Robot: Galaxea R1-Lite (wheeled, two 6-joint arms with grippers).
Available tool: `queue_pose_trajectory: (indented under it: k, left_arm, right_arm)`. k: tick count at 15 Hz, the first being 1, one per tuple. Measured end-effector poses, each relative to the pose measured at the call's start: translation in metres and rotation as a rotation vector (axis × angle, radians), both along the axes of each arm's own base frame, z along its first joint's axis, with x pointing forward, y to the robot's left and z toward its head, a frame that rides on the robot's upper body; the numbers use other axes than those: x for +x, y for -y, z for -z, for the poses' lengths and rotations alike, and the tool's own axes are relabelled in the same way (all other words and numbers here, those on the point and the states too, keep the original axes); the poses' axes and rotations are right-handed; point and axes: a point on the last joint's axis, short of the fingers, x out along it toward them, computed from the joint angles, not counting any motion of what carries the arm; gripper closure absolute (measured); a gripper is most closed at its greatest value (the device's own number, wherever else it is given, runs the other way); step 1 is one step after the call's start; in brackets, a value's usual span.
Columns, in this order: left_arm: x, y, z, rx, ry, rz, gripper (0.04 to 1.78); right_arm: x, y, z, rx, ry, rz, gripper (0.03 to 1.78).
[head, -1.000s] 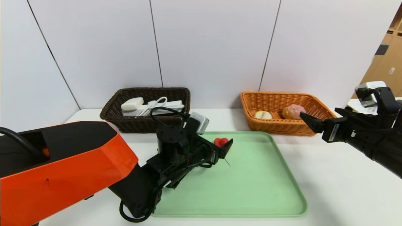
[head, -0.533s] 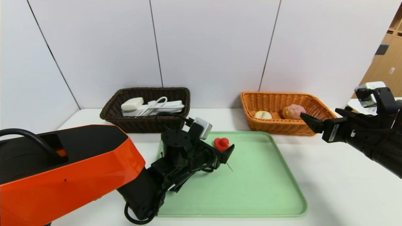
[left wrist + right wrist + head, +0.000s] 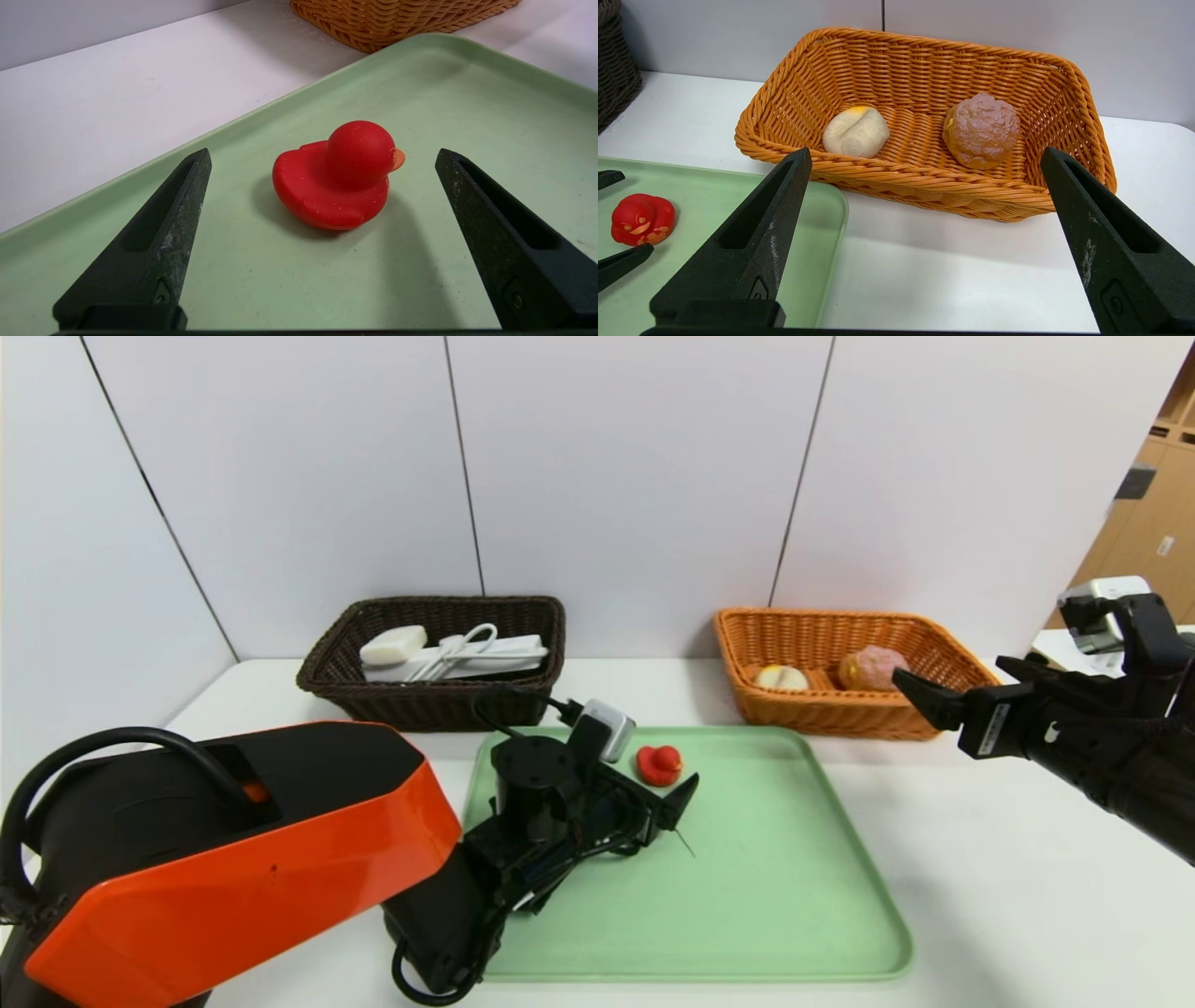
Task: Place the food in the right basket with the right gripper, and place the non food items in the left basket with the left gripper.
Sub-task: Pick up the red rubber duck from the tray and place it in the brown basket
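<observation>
White bench (image 3: 980, 859) carries all: far left, the left basket (image 3: 327, 672) holds non-food. On the tray (image 3: 794, 896), the left claw (image 3: 322, 158) gapes just short of the duck (image 3: 334, 182), which could roll away. Right claw (image 3: 952, 686), released, idles near the right basket (image 3: 924, 186) with 2 buns.

left arm: big angular orange shell over a black upper section, black cable looping off the top, thinner black cables running along the black forearm, round black joint cap with small screw holes, silver-grey camera box on the wrist. left gripper (image 3: 686, 793), two black pointed fingers (image 3: 154, 242) with long recessed slots, a small screw near each base, scuffed pale marks. right arm: thick black, silver-grey camera box too. right gripper (image 3: 966, 686), same black slotted pointed fingers (image 3: 752, 242), white label on the side.
</observation>
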Motion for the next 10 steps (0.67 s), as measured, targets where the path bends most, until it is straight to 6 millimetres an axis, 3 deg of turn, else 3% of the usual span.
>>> queue_pose_trajectory:
  k: [9,10]
  left_arm:
    - [0.0022,0.0021,0.0063,0.043,0.024,0.007,0.13]
    - [0.0022,0.0021,0.0066,0.046,0.025,0.007,0.24]
  right_arm:
    - [-0.0005,0.0001,0.0,0.006,0.0,0.001,0.12]
    - [-0.0006,0.0001,0.0,0.005,0.0,0.001,0.12]
